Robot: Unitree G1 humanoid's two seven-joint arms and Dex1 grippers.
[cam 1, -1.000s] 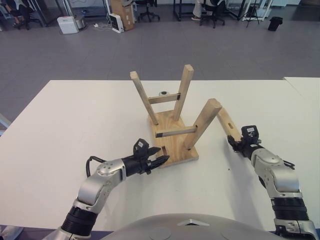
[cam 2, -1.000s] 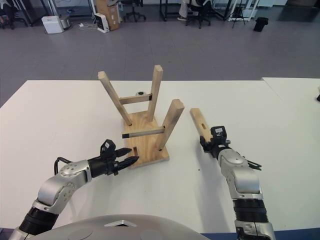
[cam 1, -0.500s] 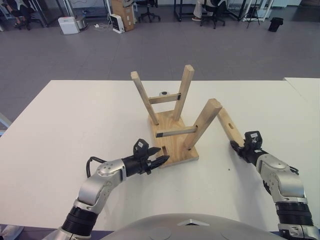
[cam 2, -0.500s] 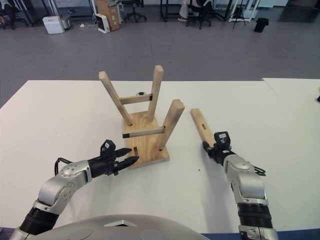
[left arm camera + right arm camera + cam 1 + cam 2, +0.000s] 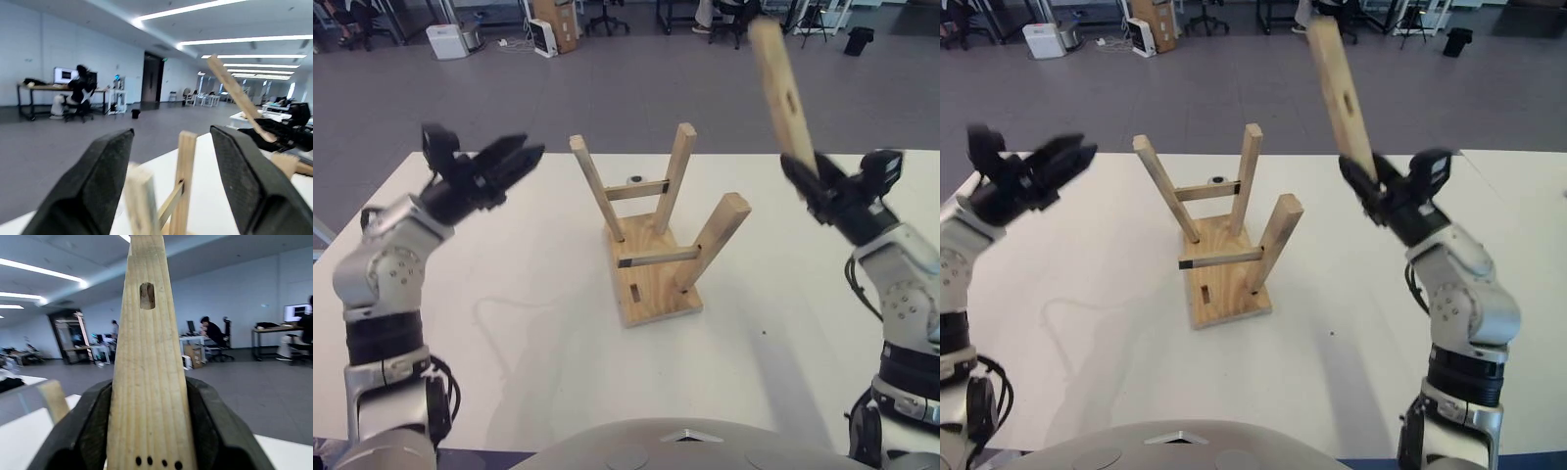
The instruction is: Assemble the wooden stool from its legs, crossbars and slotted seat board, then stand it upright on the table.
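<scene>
The stool lies upside down, its seat board (image 5: 658, 294) flat on the white table (image 5: 509, 294). Three legs (image 5: 673, 179) point up from it, two joined by a crossbar, the third holding a crossbar whose other end is free. A fourth loose leg (image 5: 781, 88) is held high in the air to the right of the stool, tilted, with my right gripper (image 5: 803, 171) shut on its lower end. In the right wrist view that leg (image 5: 146, 357) stands between the black fingers (image 5: 93, 431). My left gripper (image 5: 530, 152) hangs open above the table's far left part, apart from the stool, with nothing between its fingers (image 5: 93, 186).
A small round object (image 5: 632, 181) lies on the table just behind the stool. An open slot (image 5: 634, 292) shows in the seat board near its front corner. Grey floor with office chairs and desks lies beyond the table's far edge (image 5: 509, 157).
My right gripper has lifted the loose leg off the table and raised it high. My left gripper left the seat board's near corner and rose up and to the left.
</scene>
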